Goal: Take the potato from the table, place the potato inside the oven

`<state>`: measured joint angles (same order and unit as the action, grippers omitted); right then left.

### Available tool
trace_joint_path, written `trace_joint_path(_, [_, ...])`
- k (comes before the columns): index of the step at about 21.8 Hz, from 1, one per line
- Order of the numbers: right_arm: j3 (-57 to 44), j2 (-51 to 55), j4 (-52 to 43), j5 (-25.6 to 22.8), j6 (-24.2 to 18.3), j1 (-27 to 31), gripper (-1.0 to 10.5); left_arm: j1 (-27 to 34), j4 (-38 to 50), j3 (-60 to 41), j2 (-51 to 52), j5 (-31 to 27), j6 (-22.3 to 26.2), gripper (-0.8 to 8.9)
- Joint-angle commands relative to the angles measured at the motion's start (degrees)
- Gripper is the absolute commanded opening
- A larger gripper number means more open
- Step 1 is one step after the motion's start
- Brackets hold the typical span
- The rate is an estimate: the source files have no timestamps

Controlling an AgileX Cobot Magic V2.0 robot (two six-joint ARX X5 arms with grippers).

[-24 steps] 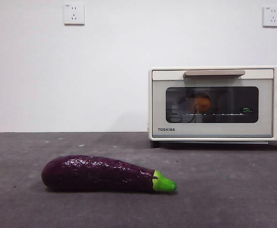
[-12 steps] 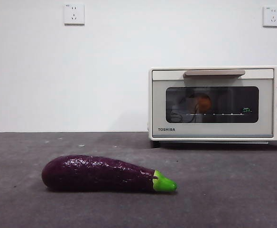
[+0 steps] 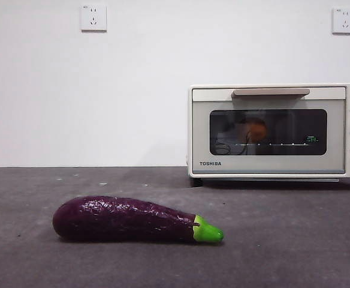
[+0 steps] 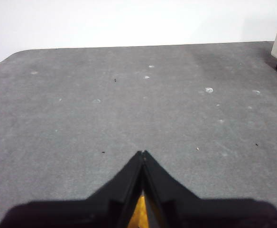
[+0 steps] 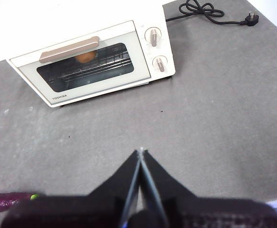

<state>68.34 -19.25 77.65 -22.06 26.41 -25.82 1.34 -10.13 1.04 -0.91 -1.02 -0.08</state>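
The potato (image 5: 85,57) is seen, dimly through the glass, already on the rack inside the shut oven (image 5: 95,61), well ahead of the right claw (image 5: 140,154) (pressed together, as is the left claw (image 4: 142,155)) above the worktop (image 5: 214,118).

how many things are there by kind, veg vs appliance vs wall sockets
Vegetables: 2, the potato inside the oven and the eggplant on the table
Appliances: 1, the oven, door shut
Wall sockets: 2
Total: 5
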Motion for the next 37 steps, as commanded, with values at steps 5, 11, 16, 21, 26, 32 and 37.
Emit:
trace_joint_path(5, [0.0, 0.3, 1.2, -5.9, -6.2, 0.0, 0.0, 0.2, 0.7, -0.5, 0.0, 0.0, -0.5, -0.04])
trace_joint_path(11, [-2.8, 1.1, -9.5, -8.8, -18.3, 2.4, 0.0, 0.2, 0.7, -0.5, 0.0, 0.0, -0.5, -0.04])
trace_joint_path(16, [-11.5, 2.5, -29.3, 3.8, -33.0, 10.6, 0.0, 0.2, 0.7, -0.5, 0.0, 0.0, -0.5, -0.04])
trace_joint_path(21, [-23.9, 2.7, -48.2, 29.5, -38.0, 21.4, 0.0, 0.2, 0.7, -0.5, 0.0, 0.0, -0.5, -0.04])
trace_joint_path(26, [-38.5, 2.7, -67.5, 43.0, -31.7, 30.2, 0.0, 0.2, 0.7, -0.5, 0.0, 0.0, -0.5, -0.04])
trace_joint_path(32, [-52.2, 5.5, -76.0, 37.3, -27.5, 34.5, 0.0, 0.2, 0.7, -0.5, 0.0, 0.0, -0.5, -0.04])
trace_joint_path(37, [-61.0, 11.1, -79.4, 36.2, -27.5, 34.5, 0.0, 0.2, 0.6, -0.5, -0.1, 0.0, -0.5, -0.04])
